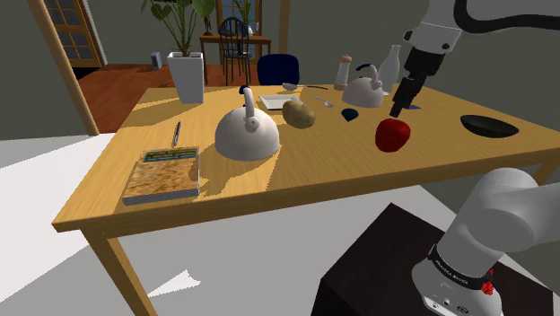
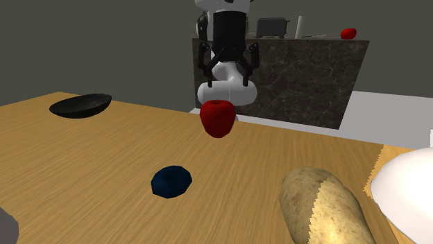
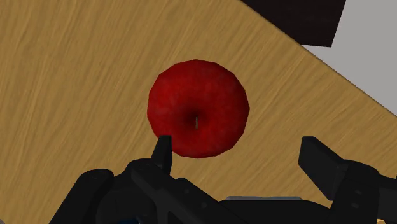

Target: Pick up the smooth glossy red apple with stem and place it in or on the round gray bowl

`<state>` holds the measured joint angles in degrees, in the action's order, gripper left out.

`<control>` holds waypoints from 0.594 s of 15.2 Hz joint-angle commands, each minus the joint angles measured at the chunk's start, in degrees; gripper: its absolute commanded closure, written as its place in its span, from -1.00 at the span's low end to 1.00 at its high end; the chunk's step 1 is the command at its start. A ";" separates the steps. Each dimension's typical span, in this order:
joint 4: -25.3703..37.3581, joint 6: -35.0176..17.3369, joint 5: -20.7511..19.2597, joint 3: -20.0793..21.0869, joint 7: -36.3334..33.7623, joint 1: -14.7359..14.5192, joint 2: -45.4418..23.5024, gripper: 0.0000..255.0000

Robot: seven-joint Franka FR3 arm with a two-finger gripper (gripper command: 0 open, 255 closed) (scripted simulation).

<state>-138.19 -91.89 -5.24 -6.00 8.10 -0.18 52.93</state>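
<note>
My gripper (image 2: 227,77) hung spread open over the apple (image 2: 217,118).
I saw the red apple resting untouched on the wooden table (image 1: 314,171), well apart from the dark bowl (image 1: 489,126).

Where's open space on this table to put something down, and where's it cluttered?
Bare wood: between the red apple and the dark bowl, and along the table edge nearest the stand, from the flat tray to the apple. Crowded: the far side, around the potato, small kettle and bottles.
</note>
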 commanded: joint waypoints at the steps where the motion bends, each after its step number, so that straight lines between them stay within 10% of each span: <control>1: 0.36 -0.43 -3.32 -1.87 5.63 -0.49 2.58 -1.00; 9: -5.96 -5.91 -4.31 -2.89 5.84 -0.30 3.69 -1.00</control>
<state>-143.15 -96.80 -9.39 -8.69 13.93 -0.52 56.59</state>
